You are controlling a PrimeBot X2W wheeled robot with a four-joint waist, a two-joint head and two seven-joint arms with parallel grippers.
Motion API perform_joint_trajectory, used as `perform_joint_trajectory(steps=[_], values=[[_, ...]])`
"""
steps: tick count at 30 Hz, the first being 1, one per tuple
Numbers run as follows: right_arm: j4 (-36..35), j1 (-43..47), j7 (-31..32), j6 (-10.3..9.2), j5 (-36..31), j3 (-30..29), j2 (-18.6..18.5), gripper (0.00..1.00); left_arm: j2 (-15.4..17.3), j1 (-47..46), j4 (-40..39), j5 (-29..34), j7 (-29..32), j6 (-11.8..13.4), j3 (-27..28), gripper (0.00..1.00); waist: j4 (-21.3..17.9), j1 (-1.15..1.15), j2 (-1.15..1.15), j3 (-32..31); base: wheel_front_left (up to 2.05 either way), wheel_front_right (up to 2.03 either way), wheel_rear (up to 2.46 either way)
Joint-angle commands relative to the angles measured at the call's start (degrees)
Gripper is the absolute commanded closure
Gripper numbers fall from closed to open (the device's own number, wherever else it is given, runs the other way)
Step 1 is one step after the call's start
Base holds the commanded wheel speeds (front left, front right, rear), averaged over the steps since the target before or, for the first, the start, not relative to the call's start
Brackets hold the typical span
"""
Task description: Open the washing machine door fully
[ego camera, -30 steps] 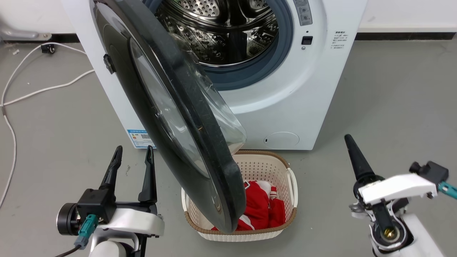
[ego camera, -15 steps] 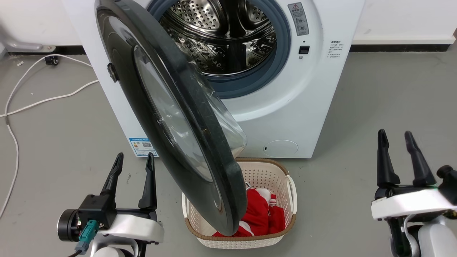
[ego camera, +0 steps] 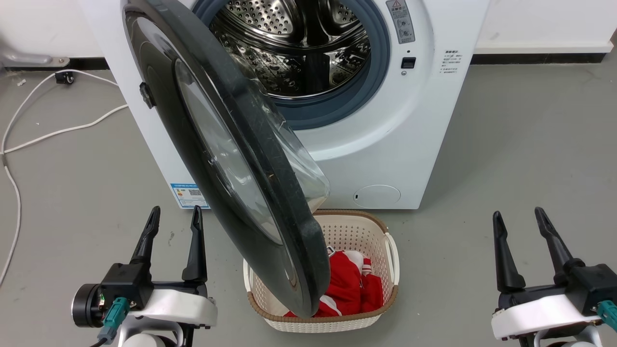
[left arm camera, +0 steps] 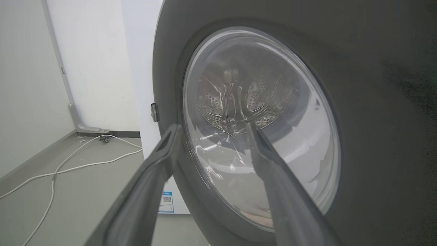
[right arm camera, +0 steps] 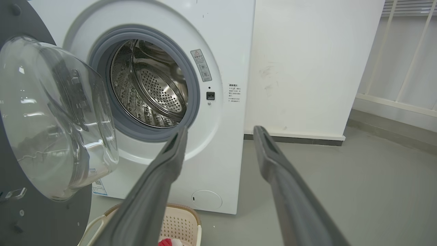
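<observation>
Within the last second the right gripper (ego camera: 517,212) has rolled upright and drawn back, well right of the washing machine door (ego camera: 231,159), fingers spread and empty. The left gripper (ego camera: 176,209) (also spread, holding nothing) has stayed just left of the door's lower edge. The door has not swung further and stands wide out over the laundry basket (ego camera: 337,314), so the opening looks about done.

My left gripper (left arm camera: 213,127) hangs spread apart before the washing machine door (left arm camera: 375,102), tips seemingly just short of its glass window (left arm camera: 293,150).
</observation>
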Motion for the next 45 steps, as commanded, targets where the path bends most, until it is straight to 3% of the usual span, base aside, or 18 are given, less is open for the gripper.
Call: perform_joint_trajectory(steps=[1,15,16,27,45], values=[[0.3,0.2,-0.1,-0.04,0.5,0.1,0.2,0.0,0.0,-0.1,-0.2,0.2,-0.1,-0.2,0.2,0.0,-0.1,0.0,0.0,0.0,0.0,0.0,0.0],[1.7,-2.0,-0.5,-0.04,1.2,0.8,0.3,0.0,0.0,-0.3,0.1,0.8,-0.1,-0.7,0.4,0.0,-0.3,0.0,0.0,0.4,0.0,0.0,0.0],[1.9,-1.9,-0.6,-0.04,1.4,0.8,0.3,0.0,0.0,-0.2,0.5,0.6,-0.1,-0.8,0.5,1.0,-0.3,0.0,0.0,0.4,0.0,0.0,0.0],[2.3,-2.0,-0.4,-0.04,2.0,0.7,0.3,0.0,0.0,-1.5,-3.4,-0.5,-0.1,-0.2,0.8,1.0,-0.2,0.0,0.0,0.5,0.0,0.0,0.0],[2.5,-1.4,0.2,-0.04,1.8,0.0,0.2,0.0,0.0,-8.1,-32.0,1.3,-0.1,1.5,-0.7,1.0,0.6,0.0,0.0,-0.4,0.0,0.0,0.0]])
